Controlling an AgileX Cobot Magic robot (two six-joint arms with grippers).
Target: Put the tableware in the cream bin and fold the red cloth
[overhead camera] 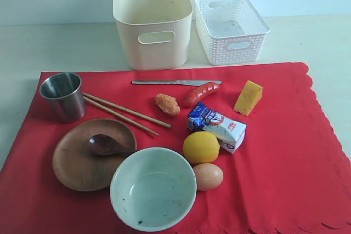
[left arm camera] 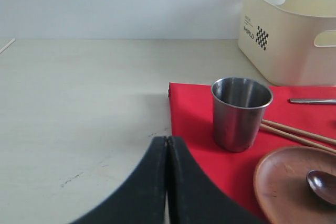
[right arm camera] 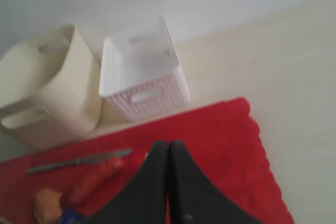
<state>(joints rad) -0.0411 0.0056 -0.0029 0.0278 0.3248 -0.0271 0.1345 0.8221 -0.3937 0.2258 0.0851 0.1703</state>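
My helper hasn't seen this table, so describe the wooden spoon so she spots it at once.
On the big red cloth, look at its left side in the exterior view for the round brown wooden plate beside the steel cup. The dark wooden spoon lies on that plate, the only thing on it, darker than the plate and far shorter than the chopsticks.

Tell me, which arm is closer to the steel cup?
Left. The left gripper, jaws shut, hangs by the red cloth, the steel cup just ahead. The right gripper, jaws shut, is over the cloth's other side near the sausage, cup out of its view.
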